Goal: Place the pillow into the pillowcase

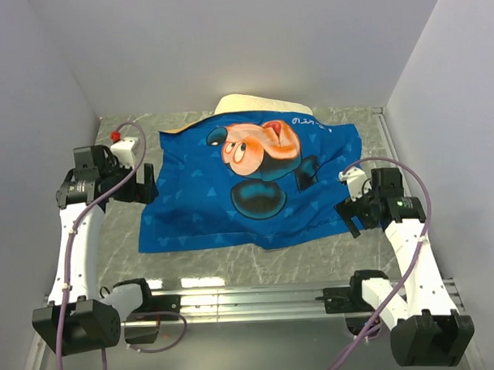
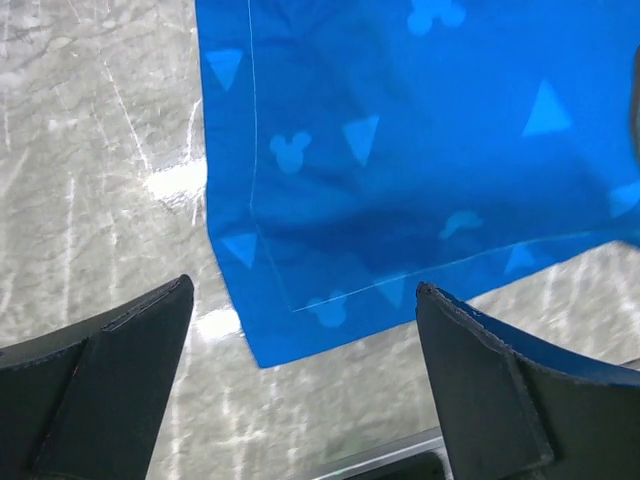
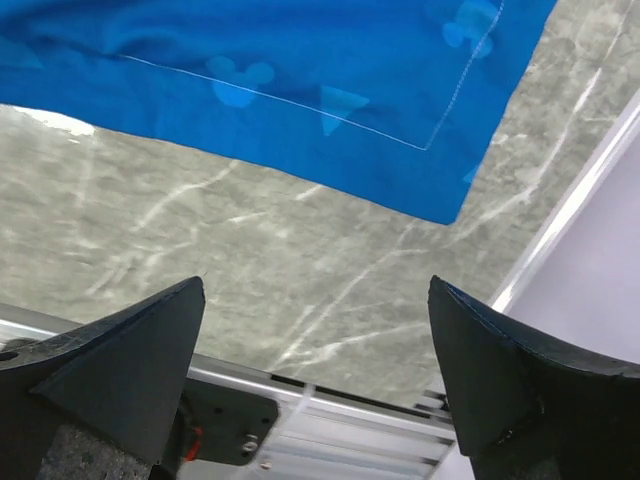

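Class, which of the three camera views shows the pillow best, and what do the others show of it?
The top external view: only there does the pillow show, a cream edge peeking out beyond the far side of the pillowcase. Both wrist views show only blue cloth and table, no pillow.

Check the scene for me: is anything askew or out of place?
Only the pillow: its cream edge sticks out past the far side of the pillowcase, which lies rumpled and slightly skewed. Left gripper and right gripper are open, holding nothing.
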